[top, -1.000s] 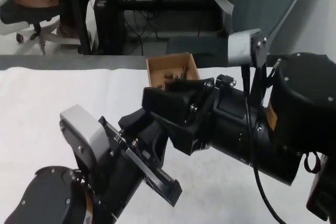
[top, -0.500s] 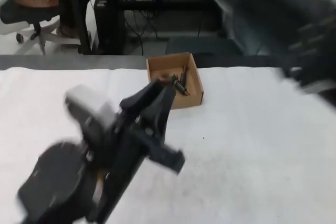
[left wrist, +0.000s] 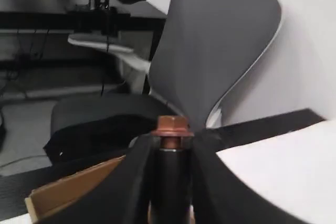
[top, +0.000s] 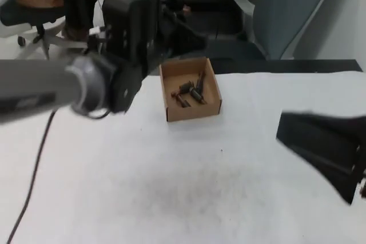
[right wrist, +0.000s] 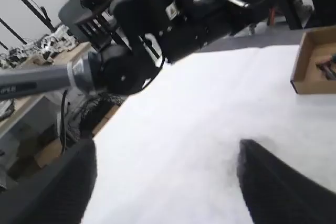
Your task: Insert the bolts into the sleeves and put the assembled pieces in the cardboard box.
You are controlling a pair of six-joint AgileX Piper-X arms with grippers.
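The assembled piece [left wrist: 170, 156], copper-headed bolt [left wrist: 170, 125] in its dark sleeve [left wrist: 170, 187], sits clamped in the left end effector [left wrist: 171, 142], long axis along the fingers [left wrist: 135, 182], just past the far rim of the one cardboard box [top: 192, 112]. The box, on the white worktop [top: 171, 187], lies below and nearward, holding what look like four pieces [top: 190, 91]. The right end effector [right wrist: 167, 148], spread wide and empty, is well apart.

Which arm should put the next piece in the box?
Left. The left fingers grip a bolt in its sleeve, right by the box, which has pieces in it. The right fingers are open and empty, over the cloth, farther from the box.
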